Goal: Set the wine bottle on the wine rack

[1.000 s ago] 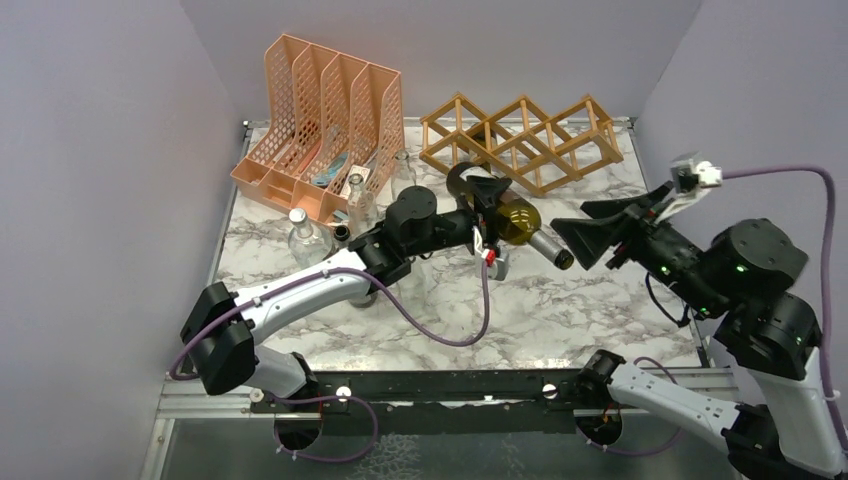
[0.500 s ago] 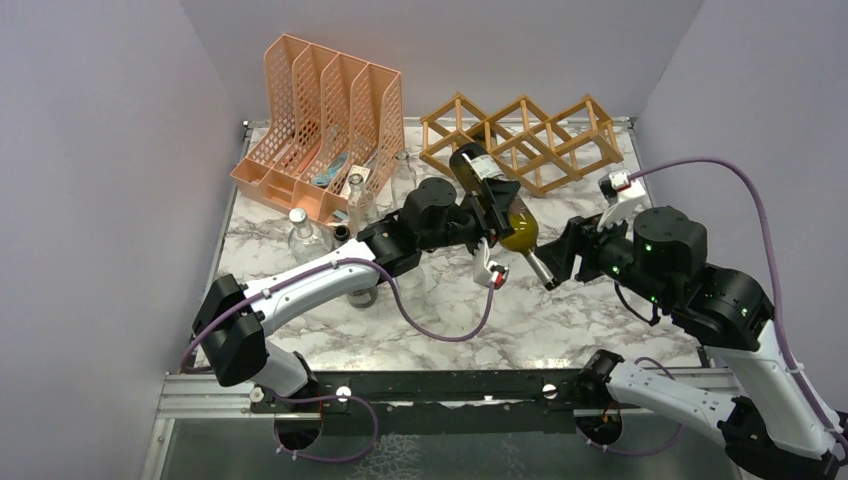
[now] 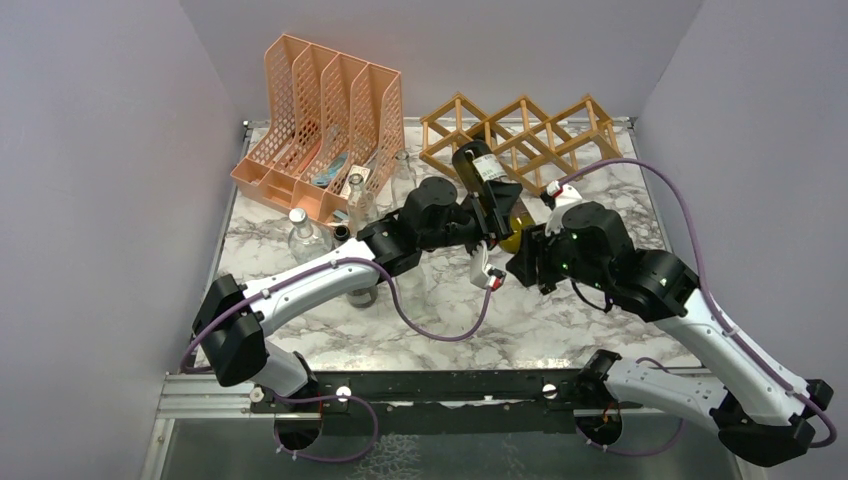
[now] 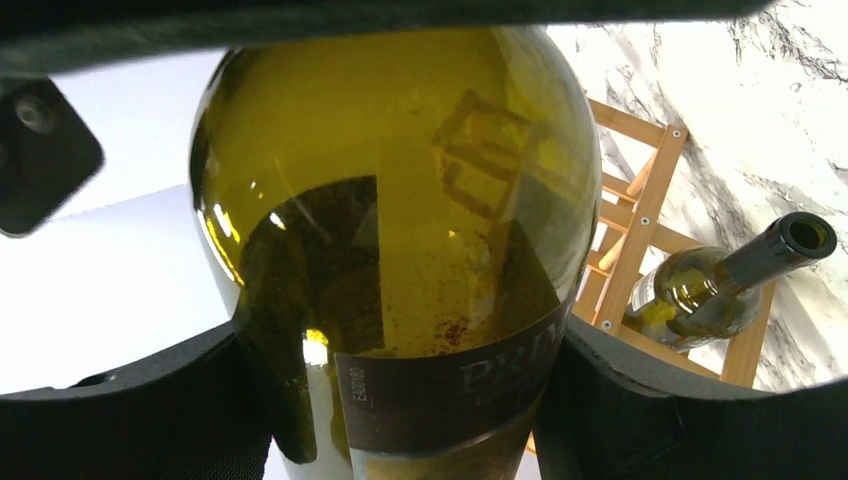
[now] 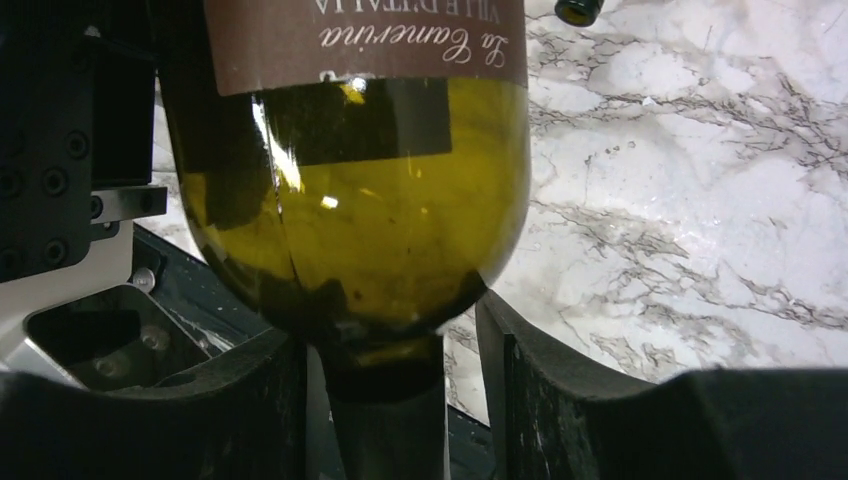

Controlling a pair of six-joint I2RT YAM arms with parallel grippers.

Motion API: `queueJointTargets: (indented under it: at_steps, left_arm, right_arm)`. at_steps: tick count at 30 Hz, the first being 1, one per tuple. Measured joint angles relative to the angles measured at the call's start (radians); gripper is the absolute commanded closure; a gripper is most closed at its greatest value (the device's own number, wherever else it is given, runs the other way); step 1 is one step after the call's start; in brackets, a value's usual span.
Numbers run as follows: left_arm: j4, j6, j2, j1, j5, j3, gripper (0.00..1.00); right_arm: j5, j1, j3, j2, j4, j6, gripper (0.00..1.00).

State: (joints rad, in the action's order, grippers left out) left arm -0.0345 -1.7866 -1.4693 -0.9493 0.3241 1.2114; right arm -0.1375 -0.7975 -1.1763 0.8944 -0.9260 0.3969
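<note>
At the back of a marble table [image 3: 560, 320] stands the wine rack [image 3: 560, 135], a peach file organizer [image 3: 320, 110] to its left. Just in front of the rack's left end a green wine bottle [image 3: 480, 168] hangs tilted, base toward the rack, neck pointing away. The left gripper [image 4: 400, 400] is clamped on its labelled body; the right gripper [image 5: 385, 370] straddles the neck, jaws partly open, marble showing beside one finger.
</note>
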Motion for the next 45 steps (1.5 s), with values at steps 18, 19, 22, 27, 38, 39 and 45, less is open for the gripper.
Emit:
queueJointTargets:
  at_steps: [18,19,22,27,38,39,45]
  left_arm:
    - [0.019,0.013,-0.001,0.003,0.001,0.012,0.02]
    - [0.009,0.031,-0.001,0.002,0.001,0.012,0.01]
    - [-0.025,0.075,-0.001,0.001,0.0,0.024,0.01]
    - [-0.056,0.093,0.001,0.0,-0.001,0.041,0.01]
    - [-0.134,0.547,0.009,-0.002,-0.097,0.169,0.01]
    - [-0.167,0.569,0.016,-0.002,-0.105,0.173,0.01]
    - [-0.203,1.028,0.007,-0.005,-0.365,0.292,0.06]
  right_arm:
    - [0.023,-0.007,0.029,-0.003,0.05,0.005,0.99]
    - [0.015,-0.008,0.029,-0.006,0.05,0.005,0.99]
    - [-0.046,-0.008,0.028,-0.021,0.05,0.011,0.99]
    - [-0.214,-0.008,0.02,-0.049,0.038,0.038,0.99]
    - [-0.431,-0.006,0.026,-0.022,0.047,0.081,0.99]
    - [-0.436,-0.006,0.029,-0.017,0.058,0.076,0.99]
    - [-0.452,0.009,0.036,0.064,0.136,0.045,0.99]
